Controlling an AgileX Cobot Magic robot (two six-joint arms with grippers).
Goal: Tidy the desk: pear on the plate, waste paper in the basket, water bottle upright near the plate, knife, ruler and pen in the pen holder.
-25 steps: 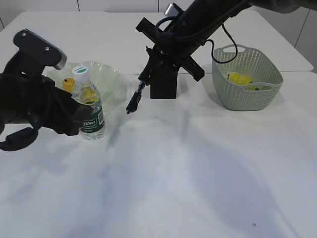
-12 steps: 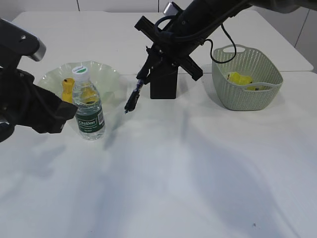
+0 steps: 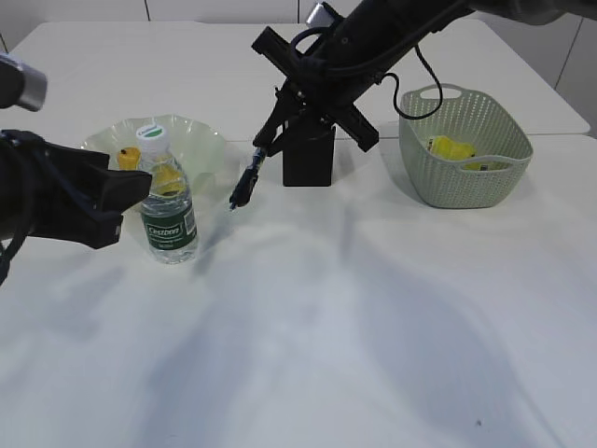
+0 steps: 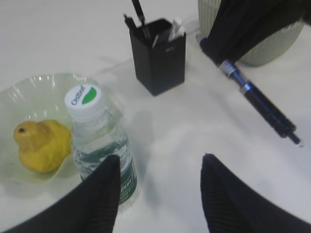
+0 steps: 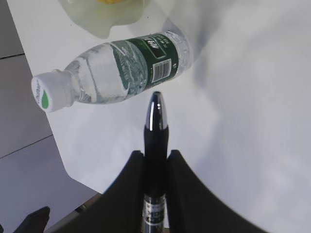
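The right gripper (image 3: 264, 149) is clamping a dark pen (image 3: 246, 181) and holding it tilted in the air just left of the black pen holder (image 3: 309, 155). The left gripper (image 4: 158, 194) is hanging with its fingers (image 4: 99, 191) apart, just in front of the upright water bottle (image 3: 166, 198), gripping nothing. The bottle is standing on the desk (image 3: 326, 317) against the green plate (image 3: 201, 145), the pear (image 4: 41, 145) is lying on that plate, and the yellow paper (image 3: 451, 149) is sitting inside the basket (image 3: 464, 185).
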